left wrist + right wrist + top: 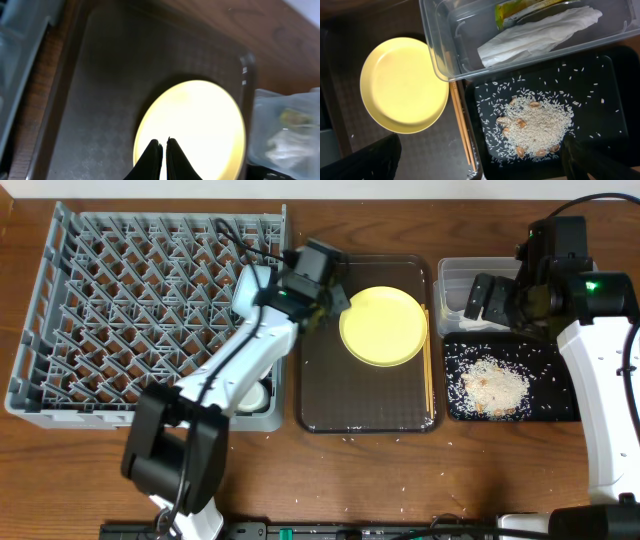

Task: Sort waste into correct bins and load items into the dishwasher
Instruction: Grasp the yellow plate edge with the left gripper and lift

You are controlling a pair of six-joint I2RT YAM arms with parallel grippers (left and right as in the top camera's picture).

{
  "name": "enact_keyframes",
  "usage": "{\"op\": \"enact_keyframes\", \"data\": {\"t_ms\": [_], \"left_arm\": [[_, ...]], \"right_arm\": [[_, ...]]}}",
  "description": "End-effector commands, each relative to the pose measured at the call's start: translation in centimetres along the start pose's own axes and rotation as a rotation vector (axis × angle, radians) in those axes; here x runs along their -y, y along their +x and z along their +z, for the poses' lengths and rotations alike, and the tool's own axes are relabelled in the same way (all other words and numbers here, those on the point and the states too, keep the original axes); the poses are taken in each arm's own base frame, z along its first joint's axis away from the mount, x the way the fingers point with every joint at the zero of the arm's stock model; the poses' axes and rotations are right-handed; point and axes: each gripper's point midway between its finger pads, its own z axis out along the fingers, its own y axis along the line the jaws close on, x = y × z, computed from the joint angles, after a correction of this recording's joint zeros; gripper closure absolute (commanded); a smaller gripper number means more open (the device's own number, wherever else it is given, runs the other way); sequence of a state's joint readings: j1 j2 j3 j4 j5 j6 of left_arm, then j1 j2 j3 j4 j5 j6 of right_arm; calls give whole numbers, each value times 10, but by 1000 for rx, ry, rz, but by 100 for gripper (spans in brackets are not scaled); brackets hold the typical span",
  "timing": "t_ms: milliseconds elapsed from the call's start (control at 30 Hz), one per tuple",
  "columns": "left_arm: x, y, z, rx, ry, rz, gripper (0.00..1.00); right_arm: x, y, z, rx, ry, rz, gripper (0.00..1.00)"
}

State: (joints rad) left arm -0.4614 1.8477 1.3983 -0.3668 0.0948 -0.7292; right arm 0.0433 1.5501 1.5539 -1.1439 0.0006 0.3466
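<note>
Left hand, fingers nearly together and holding nothing, hovers over the yellow plate lying on the brown tray; loading it into the rack likely calls for opening to grip its rim.

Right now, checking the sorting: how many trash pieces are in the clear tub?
2: white napkin across the middle, yellow-green wrapper beside it; more may be hidden.
</note>
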Motion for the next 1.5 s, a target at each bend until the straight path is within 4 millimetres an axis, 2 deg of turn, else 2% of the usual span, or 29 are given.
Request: {"op": "enact_keyframes", "data": {"t_ms": [0,33,67,167,200,367,433,867,967,1033,1067,1133,1333,1467], "left_arm": [[-3,13,2,-103,42,0,90],[-7,15,3,-117,30,-5,86],[-16,23,9,-150,1,-12,68],[-20,39,23,-210,-4,-16,52],[-20,45,30,-232,2,-16,50],[-26,67,57,-302,1,-16,49],[-31,76,69,-322,-11,-15,46],[-39,98,100,-354,-26,5,43],[-42,103,106,-364,-35,6,45],[-44,104,107,-365,-42,5,55],[-46,103,108,-358,-52,7,65],[-49,101,108,-345,-67,9,92],[-49,91,107,-318,-63,3,93],[-40,72,93,-277,-30,-1,92]], "right_arm": [[1,2,3,-6,12,-14,1],[1,2,3,-6,12,-14,1],[1,2,3,-6,12,-14,1],[1,2,3,-6,12,-14,1],[1,2,3,-6,12,-14,1],[1,2,3,-6,12,-14,1],[1,2,3,-6,12,-14,1],[1,2,3,-6,12,-14,1],[1,2,3,-6,12,-14,1],[1,2,3,-6,12,-14,1],[1,2,3,-6,12,-14,1],[1,2,3,-6,12,-14,1],[1,2,3,-6,12,-14,1],[1,2,3,-6,12,-14,1]]}}
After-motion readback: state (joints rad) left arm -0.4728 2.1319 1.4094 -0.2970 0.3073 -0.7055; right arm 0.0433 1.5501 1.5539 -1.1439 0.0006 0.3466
